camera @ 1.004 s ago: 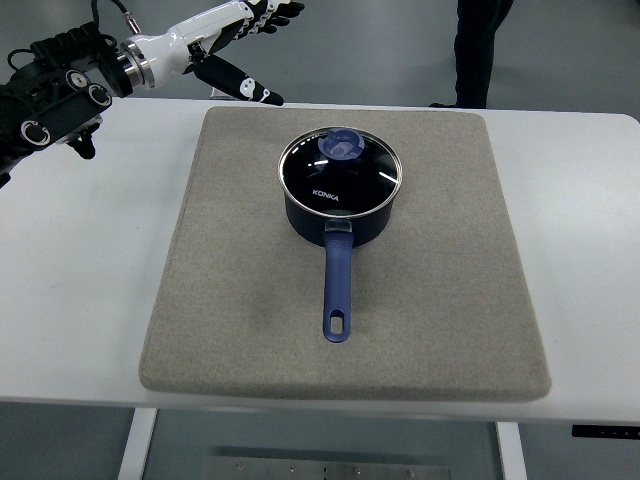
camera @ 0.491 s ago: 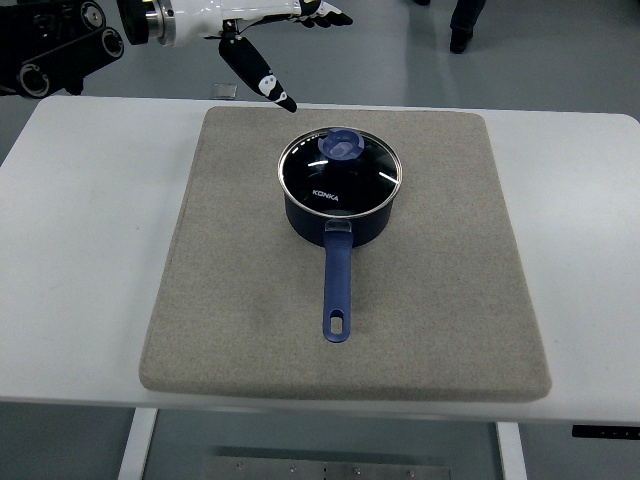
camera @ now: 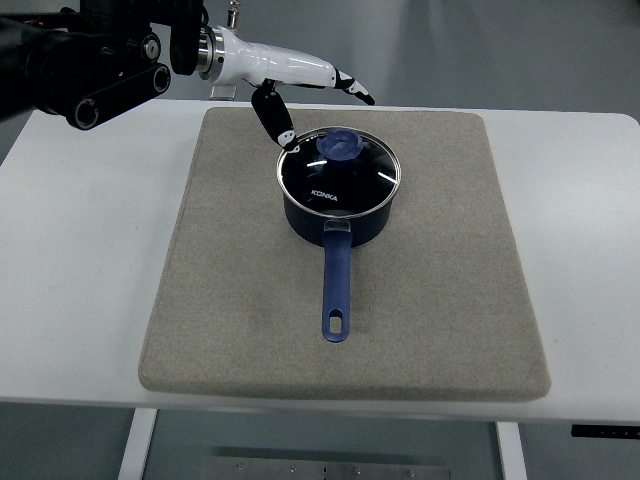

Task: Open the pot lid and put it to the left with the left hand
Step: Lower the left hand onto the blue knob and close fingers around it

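The left arm [camera: 90, 70] comes in from the upper left, held high over the table's [camera: 80, 250] far edge, so the hand arrives at the pot from behind and above rather than across its handle. The left hand [camera: 300, 85] is spread and holds nothing: the thumb [camera: 272, 118] hangs down toward the lid's left rim, while the fingers [camera: 350, 85] stretch out past the far side of the knob. That gap looks sized to straddle the knob, so this reads as the approach before the grasp.

The mat [camera: 230, 300] covers most of the table, with bare mat to the left of the pot, a likely spot for the lid.

The pot [camera: 338, 215] stands upright in the mat's upper middle. The lid [camera: 340, 175] sits flat and closed on it, its knob [camera: 341, 146] toward the far side, near the fingers but apparently not touched. The handle [camera: 337, 285] points toward the robot, clear of the hand's path.

The right arm is not in sight.
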{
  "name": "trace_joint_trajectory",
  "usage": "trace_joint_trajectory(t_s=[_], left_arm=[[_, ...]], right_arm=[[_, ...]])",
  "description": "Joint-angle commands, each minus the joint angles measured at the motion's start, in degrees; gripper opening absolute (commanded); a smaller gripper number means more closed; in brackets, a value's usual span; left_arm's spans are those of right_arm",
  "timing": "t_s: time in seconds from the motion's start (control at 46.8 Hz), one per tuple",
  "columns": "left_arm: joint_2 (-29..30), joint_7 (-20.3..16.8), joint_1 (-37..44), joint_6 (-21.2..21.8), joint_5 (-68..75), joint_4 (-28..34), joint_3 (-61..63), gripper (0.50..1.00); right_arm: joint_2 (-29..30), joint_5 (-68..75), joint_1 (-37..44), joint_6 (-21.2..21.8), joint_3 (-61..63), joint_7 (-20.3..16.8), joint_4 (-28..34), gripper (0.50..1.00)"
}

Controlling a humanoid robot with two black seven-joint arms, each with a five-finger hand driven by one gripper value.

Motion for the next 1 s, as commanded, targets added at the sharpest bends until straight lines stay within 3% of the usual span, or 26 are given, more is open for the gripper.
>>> trace_joint_trajectory(t_s=[0.0, 0.256, 0.534, 0.982], left_arm=[[-1.24, 0.00, 0.08, 0.10, 0.84, 1.27, 0.04, 0.979], [-6.16, 0.00, 0.69, 0.45, 1.19, 6.37, 1.09, 0.975], [-7.39, 0.00, 0.96, 0.63, 1.37, 7.34, 2.85, 0.969], [-7.48, 0.00, 1.22, 0.45, 2.51, 7.34, 3.64, 0.861]], right_arm=[[0.00, 0.00, 0.00, 0.00, -0.02, 0.03, 0.02, 0.917], [0.00, 0.00, 0.00, 0.00, 0.07, -0.06, 0.02, 0.917], [0.00, 0.00, 0.00, 0.00, -0.02, 0.03, 0.02, 0.917], [0.00, 0.00, 0.00, 0.00, -0.02, 0.03, -0.07, 0.917]])
